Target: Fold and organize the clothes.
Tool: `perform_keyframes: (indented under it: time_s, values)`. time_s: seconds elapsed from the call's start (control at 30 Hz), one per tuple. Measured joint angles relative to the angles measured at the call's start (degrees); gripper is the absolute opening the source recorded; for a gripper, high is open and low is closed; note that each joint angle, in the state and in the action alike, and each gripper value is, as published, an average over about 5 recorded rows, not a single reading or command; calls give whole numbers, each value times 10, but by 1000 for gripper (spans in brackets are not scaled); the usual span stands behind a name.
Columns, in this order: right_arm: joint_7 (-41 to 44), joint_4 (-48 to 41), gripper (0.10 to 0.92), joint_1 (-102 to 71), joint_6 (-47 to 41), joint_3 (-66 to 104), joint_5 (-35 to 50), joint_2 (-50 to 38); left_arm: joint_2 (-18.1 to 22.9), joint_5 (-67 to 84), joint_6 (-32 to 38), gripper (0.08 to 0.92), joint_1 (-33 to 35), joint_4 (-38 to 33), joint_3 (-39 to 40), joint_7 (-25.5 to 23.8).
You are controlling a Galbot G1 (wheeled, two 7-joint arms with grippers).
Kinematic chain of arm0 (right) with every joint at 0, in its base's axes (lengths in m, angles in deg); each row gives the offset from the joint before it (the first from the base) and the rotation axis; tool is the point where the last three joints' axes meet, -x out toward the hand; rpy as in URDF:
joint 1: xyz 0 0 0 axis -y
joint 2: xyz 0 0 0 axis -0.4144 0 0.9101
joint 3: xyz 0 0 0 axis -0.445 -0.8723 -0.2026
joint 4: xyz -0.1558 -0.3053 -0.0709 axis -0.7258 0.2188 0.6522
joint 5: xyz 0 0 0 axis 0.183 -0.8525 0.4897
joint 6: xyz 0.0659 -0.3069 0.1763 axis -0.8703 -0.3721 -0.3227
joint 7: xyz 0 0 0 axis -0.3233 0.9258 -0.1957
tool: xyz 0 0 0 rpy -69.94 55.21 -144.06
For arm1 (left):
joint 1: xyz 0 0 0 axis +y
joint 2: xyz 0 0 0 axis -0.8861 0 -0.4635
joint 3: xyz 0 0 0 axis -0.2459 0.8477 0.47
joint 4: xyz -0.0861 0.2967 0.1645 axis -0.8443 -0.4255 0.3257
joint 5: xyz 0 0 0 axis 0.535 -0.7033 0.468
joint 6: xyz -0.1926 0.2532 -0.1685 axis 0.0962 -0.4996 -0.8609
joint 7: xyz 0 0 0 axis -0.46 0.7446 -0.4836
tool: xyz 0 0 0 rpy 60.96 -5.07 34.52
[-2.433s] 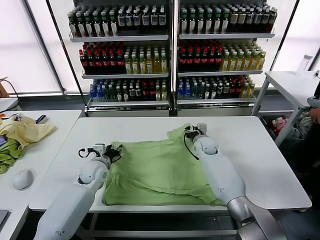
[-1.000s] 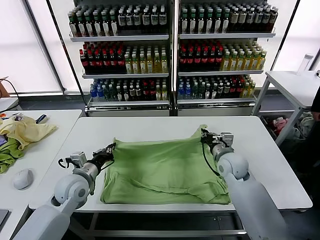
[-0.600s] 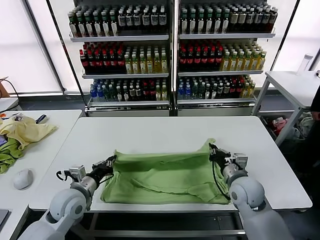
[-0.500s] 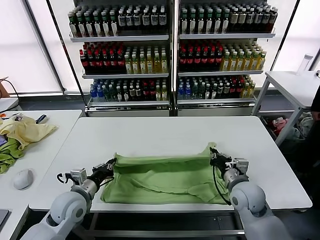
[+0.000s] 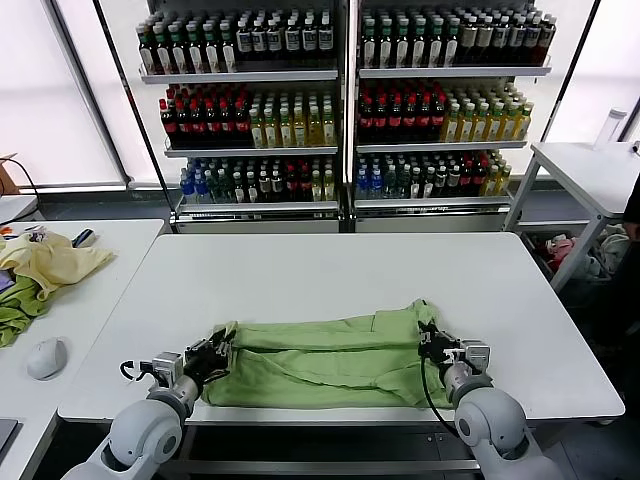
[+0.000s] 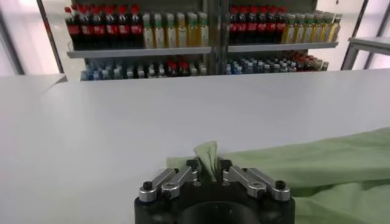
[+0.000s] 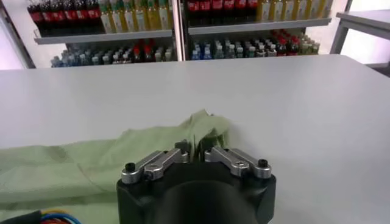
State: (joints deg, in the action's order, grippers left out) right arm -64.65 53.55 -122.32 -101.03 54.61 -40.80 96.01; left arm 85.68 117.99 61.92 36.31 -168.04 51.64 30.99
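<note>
Before us the white table (image 5: 330,270) fills the middle of the head view, with shelves of bottles (image 5: 345,105) standing behind it. On the table's near edge we see the light green polo shirt (image 5: 320,360) lying as a long, narrow, doubled-over band running from side to side, rumpled along its upper fold. At the band's left end our left gripper (image 5: 213,352) sits low over the table, and in the left wrist view its fingers (image 6: 183,175) are partly open around a small upright tuft of the shirt (image 6: 317,167). At the band's right end our right gripper (image 5: 429,342) is likewise low at the table's edge; in the right wrist view it is slightly open at a raised corner of the shirt (image 7: 97,161). On the side table (image 5: 90,290) to the left lie a pale yellow garment (image 5: 48,262) and, nearer us, a computer mouse (image 5: 45,357)
</note>
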Motion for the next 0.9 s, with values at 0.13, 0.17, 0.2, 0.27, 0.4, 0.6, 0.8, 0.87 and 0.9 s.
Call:
perform_keyframes:
  time_s: [0.13, 0.17, 0.2, 0.27, 0.4, 0.6, 0.8, 0.87, 0.9]
  values:
    - [3, 15, 527, -17, 5, 8, -10, -1, 18, -41, 9, 576, 19, -18, -12, 20]
    - [4, 19, 553, -21, 7, 9, -12, -1, 24, -51, 11, 602, 25, -22, -15, 26]
    - [4, 22, 579, -25, 8, 11, -14, -2, 31, -60, 12, 628, 30, -25, -18, 33]
    - [4, 27, 640, -32, 10, 12, -16, -2, 46, -76, 12, 689, 39, -29, -21, 45]
    - [4, 34, 750, -40, 13, 13, -20, -4, 82, -98, 10, 787, 52, -31, -22, 65]
    - [4, 39, 820, -47, 17, 13, -21, -8, 132, -119, 6, 802, 56, -25, -20, 83]
    - [4, 40, 823, -49, 18, 12, -21, -10, 166, -136, 1, 666, 55, -8, -21, 93]
    - [4, 40, 823, -49, 18, 12, -20, -11, 173, -139, 0, 614, 56, -2, -22, 96]
    - [4, 40, 823, -49, 18, 12, -20, -12, 176, -140, 0, 579, 56, 1, -22, 97]
